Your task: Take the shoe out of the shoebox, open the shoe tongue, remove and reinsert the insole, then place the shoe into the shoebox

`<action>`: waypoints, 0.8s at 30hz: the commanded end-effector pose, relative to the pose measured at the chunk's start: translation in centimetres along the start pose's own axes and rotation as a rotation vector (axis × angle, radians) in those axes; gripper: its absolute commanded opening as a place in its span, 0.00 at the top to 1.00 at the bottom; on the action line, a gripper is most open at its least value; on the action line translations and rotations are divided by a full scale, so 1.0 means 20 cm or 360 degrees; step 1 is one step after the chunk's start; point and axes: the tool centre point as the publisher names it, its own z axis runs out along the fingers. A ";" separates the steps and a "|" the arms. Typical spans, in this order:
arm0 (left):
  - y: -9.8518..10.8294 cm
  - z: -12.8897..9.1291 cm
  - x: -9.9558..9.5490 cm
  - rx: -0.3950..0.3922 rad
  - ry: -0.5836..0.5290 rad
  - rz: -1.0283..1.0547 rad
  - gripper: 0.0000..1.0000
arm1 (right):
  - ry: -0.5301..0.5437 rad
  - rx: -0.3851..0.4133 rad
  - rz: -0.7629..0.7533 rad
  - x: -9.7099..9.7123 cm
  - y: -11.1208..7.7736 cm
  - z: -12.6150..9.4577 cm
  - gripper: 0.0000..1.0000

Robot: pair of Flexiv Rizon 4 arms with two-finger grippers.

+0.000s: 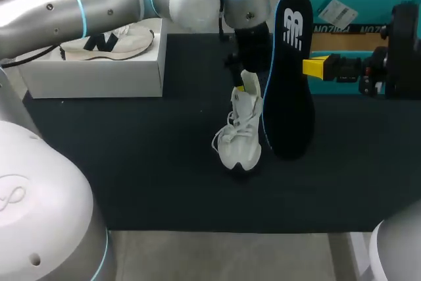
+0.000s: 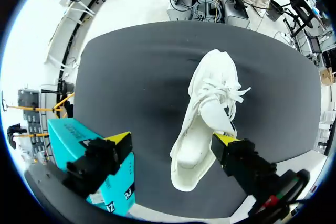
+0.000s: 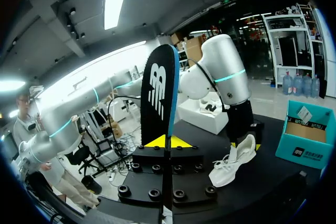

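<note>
Now the right fingers pinch the thin, floppy black insole mid-edge, upright over the surface, while the left fingers, spread wide, seemingly prop the soft white sneaker by its collar.

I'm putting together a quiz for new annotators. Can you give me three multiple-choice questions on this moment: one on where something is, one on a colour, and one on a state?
1. Where is the insole?
A on the floor
B in the right gripper
C in a person's hand

2. What colour is the shoe below the left gripper?
A white
B red
C green

3. How is the left gripper?
A open
B shut on the insole
C out of view

Answers:
1 B: the insole stands upright, clamped between that gripper's two fingers.
2 A: its upper and laces are white.
3 A: its fingers stand wide apart, with only one at the shoe.
</note>
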 end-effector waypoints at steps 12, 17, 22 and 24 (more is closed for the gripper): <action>-0.02 -0.34 0.06 0.0179 -0.0749 0.0091 0.00 | -0.0264 -0.0020 0.0002 0.05 -0.04 -0.02 1.00; -0.08 -0.49 0.00 0.0254 -0.0925 0.0305 0.00 | -0.0264 -0.0020 0.0002 0.05 -0.04 -0.02 1.00; -0.13 -0.59 -0.04 0.0254 -0.1046 0.0428 0.00 | -0.0264 -0.0020 0.0002 0.05 -0.04 -0.02 1.00; -0.14 -0.62 -0.05 0.0256 -0.1098 0.0445 0.00 | -0.0264 -0.0020 0.0002 0.05 -0.04 -0.02 1.00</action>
